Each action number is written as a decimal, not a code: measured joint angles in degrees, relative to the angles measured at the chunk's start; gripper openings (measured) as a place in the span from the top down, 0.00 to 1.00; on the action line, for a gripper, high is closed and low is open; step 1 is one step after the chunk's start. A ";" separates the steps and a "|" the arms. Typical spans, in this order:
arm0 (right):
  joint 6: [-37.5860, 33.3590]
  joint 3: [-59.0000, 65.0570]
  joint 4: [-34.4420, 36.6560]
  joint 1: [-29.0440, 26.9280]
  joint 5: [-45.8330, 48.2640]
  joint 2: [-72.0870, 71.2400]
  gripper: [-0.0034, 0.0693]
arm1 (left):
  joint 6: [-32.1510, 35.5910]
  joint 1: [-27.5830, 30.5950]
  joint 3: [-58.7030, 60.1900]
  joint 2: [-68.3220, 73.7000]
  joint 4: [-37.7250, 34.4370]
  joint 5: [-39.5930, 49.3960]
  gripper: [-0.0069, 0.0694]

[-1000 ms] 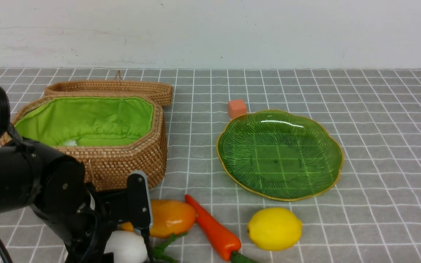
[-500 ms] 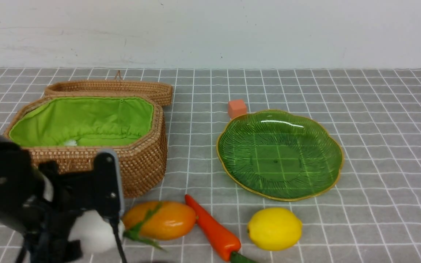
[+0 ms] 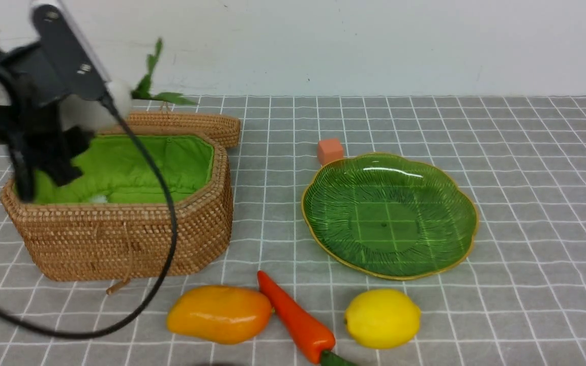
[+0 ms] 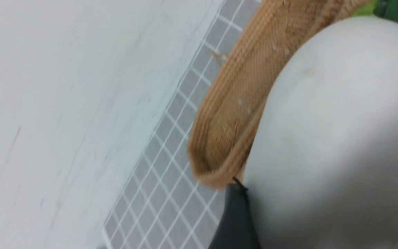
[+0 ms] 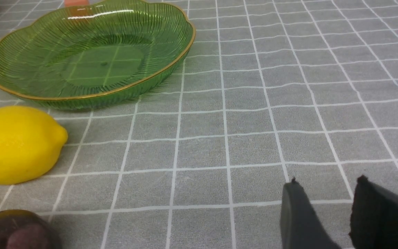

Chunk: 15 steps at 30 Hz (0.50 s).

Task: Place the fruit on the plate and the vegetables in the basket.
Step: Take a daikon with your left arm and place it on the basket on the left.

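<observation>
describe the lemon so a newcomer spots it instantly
Start from the wide, scalloped green glass plate with the gold rim. Just on the near side of it, on the grid-patterned grey cloth, lies the lemon: a glossy, plump oval. Its bright yellow sets it apart from the slim orange-red carrot and the longer orange mango to its left.

One lemon [image 3: 382,318]; one mango [image 3: 220,313]; one carrot [image 3: 298,320]; one radish [image 3: 102,107]; one plate [image 3: 389,218]; one basket [image 3: 135,239]; one cube [image 3: 330,151]
</observation>
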 joint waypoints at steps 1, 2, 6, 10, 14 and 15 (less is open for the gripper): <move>0.00 0.00 0.00 0.00 0.00 0.00 0.63 | -0.12 0.00 0.00 1.20 0.40 -0.77 0.22; 0.00 0.00 0.00 0.00 0.00 0.00 0.63 | -0.20 -0.05 0.00 2.75 0.70 -1.00 0.22; 0.00 0.00 0.00 0.00 0.00 0.00 0.63 | -0.97 -0.05 0.00 4.81 1.13 -0.29 0.22; 0.00 0.00 0.00 0.00 0.00 0.00 0.63 | -1.79 -0.05 0.00 5.01 1.18 1.13 0.20; 0.00 0.00 0.00 0.00 0.00 0.00 0.63 | -2.66 -0.05 0.00 3.92 0.61 2.72 0.07; 0.00 0.00 0.00 0.00 0.00 0.00 0.63 | -2.87 -0.05 0.00 3.29 0.30 4.73 0.04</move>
